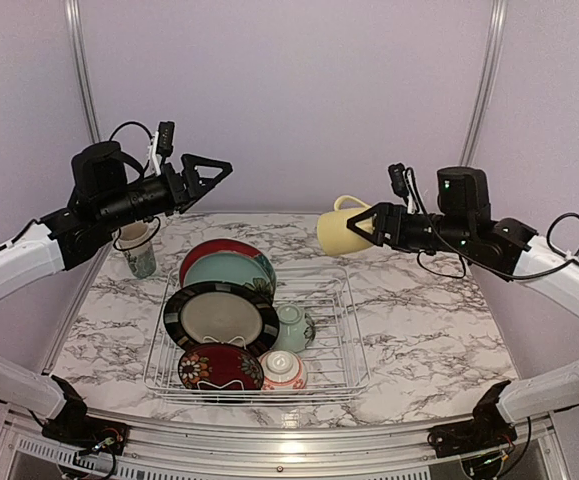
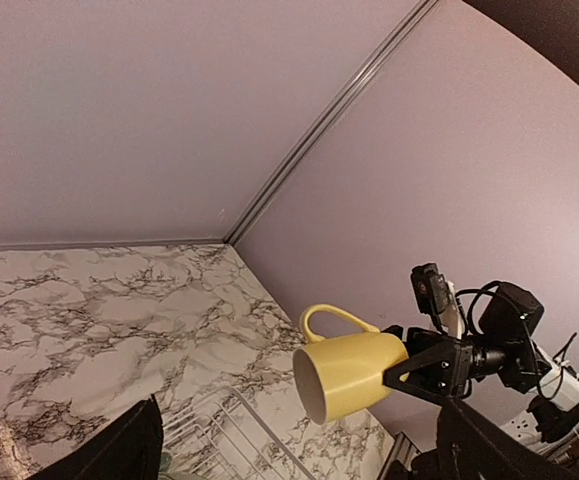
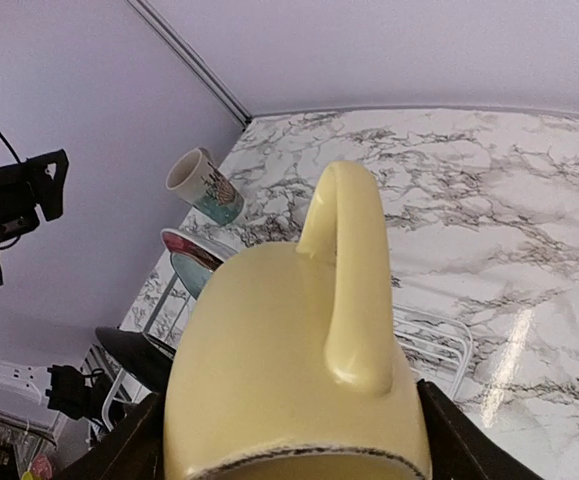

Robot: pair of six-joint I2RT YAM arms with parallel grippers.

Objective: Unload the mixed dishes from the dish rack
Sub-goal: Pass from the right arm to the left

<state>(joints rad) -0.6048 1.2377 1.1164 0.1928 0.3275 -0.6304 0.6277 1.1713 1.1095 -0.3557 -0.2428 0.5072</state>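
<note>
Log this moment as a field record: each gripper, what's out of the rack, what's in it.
Left gripper: open, empty, raised over the left side
Right gripper: shut on the yellow ceramic cup, held on its side in the air, handle up
Out of rack: patterned tall cup, upright on the marble table, left of the rack
In white wire dish rack: red plate, teal plate, black-rimmed cream plate, dark red floral plate, pale green bowl, red-striped white bowl
</note>
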